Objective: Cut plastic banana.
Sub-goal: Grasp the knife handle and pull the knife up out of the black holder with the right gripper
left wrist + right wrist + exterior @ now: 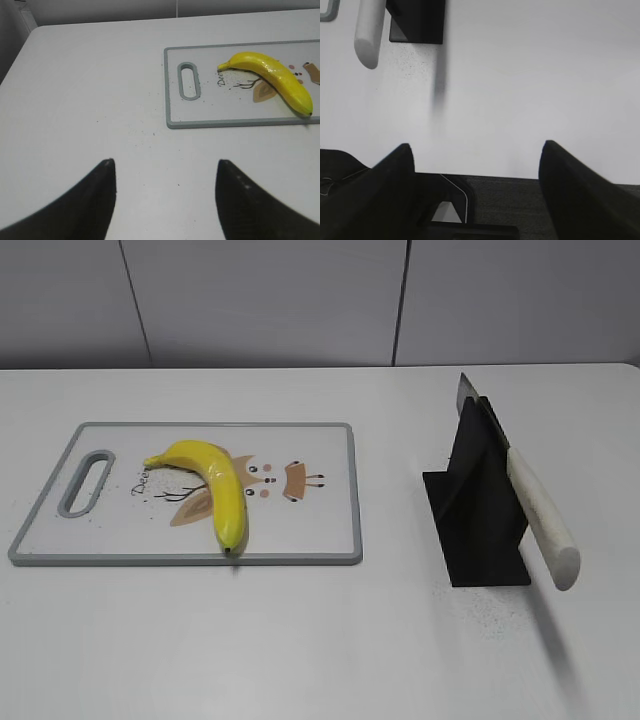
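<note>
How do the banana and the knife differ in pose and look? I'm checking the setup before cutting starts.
The banana lies flat on the cutting board; the knife leans tilted in a black stand, its handle end off the table. The banana is bright yellow and curved; the knife is straight, with a pale handle and grey blade. Neither is touched by a gripper.

Worktop (300, 640): plain white. Cutting board (330, 530): white face, grey rim, brown-and-tan cartoon print with dark lettering. Plastic banana (215, 483): glossy bright yellow, dark tip. Knife stand (478, 510): matte black. Knife (535, 510): cream handle, grey blade.
</note>
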You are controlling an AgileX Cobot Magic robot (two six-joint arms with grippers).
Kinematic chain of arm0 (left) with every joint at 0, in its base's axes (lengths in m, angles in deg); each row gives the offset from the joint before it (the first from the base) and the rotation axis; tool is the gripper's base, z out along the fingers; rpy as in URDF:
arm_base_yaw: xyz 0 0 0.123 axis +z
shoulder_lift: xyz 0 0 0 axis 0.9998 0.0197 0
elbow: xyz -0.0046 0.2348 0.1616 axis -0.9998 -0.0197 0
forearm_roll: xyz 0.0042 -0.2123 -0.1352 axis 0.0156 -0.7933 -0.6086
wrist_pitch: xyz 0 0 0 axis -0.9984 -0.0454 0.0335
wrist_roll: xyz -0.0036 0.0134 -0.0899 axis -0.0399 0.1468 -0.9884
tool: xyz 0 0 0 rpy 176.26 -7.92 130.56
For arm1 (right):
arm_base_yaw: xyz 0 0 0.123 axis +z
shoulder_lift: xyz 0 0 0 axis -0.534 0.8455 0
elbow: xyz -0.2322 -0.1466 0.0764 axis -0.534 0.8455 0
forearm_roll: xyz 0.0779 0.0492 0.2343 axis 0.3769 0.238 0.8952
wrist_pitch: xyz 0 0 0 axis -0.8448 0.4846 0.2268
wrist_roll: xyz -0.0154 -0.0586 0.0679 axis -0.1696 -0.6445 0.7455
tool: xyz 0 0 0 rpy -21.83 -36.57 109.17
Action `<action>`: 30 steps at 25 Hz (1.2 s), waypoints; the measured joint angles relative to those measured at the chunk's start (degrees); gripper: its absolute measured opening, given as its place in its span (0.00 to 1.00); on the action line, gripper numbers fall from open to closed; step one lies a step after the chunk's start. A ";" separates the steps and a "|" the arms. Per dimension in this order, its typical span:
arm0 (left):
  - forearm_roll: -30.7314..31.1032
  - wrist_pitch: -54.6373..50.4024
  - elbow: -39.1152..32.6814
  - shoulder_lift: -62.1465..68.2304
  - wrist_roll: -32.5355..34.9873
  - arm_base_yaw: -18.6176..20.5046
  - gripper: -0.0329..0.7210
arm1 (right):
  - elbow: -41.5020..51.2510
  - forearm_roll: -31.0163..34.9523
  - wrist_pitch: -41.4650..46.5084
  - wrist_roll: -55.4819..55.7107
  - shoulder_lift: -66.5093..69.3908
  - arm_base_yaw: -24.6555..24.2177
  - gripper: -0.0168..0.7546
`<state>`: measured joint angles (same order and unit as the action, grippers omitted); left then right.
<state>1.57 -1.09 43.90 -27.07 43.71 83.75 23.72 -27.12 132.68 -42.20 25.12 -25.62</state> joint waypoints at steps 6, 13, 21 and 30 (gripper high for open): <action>0.00 0.00 0.00 0.00 -0.03 0.00 0.83 | -4.82 0.18 0.05 2.95 8.14 2.14 0.77; 0.00 0.00 0.00 0.00 -0.04 0.00 0.83 | -7.43 0.18 0.10 4.05 15.94 9.56 0.75; 0.05 0.00 0.00 0.00 -0.04 0.00 0.83 | -12.31 2.21 0.12 4.70 27.84 13.34 0.74; 0.05 0.00 0.00 0.00 0.00 0.00 0.83 | -15.15 7.89 -1.07 4.69 40.72 13.52 0.72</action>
<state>1.62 -1.09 43.90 -27.07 43.72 83.75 8.56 -19.23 131.61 -37.51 65.84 -12.11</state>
